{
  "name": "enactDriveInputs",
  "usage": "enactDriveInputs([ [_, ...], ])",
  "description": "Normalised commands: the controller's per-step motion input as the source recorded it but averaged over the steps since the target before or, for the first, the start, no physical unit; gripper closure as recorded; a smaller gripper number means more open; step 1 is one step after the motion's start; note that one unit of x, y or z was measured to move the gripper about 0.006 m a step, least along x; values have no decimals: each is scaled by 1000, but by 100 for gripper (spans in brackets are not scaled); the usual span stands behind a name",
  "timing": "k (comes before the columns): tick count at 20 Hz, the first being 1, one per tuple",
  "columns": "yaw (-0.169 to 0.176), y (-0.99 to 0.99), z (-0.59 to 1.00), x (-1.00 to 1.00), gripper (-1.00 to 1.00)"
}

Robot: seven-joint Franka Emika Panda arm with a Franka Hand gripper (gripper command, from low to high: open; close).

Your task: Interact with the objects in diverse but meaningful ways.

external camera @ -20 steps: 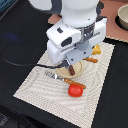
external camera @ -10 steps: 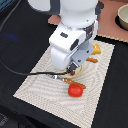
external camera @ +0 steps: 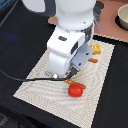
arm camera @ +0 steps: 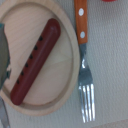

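Observation:
In the wrist view a brown sausage stick lies slanted on the round tan plate. An orange-handled fork lies on the mat beside the plate. A red tomato sits on the striped mat in the exterior view, just in front of my arm; its edge shows in the wrist view. My gripper hangs low over the plate, which the white hand hides in the exterior view. Its fingers are not clearly shown. A golden-yellow bread loaf lies behind the arm. The pale-blue carton is out of view.
A cream bowl stands at the exterior view's far right on a tan surface. An orange cutlery handle lies by the loaf. A black cable crosses the striped mat on the dark table.
The arm has turned a little and shifted slightly to the exterior view's left. The tomato has stayed put.

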Motion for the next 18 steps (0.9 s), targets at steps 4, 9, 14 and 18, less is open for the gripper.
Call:
enactDriveInputs([
  [4, 150, -570, 26, 165, -100],
  [9, 139, -531, 0, 293, -100],
  [14, 11, -345, -1, 741, -100],
  [18, -6, -24, 11, 922, -100],
])
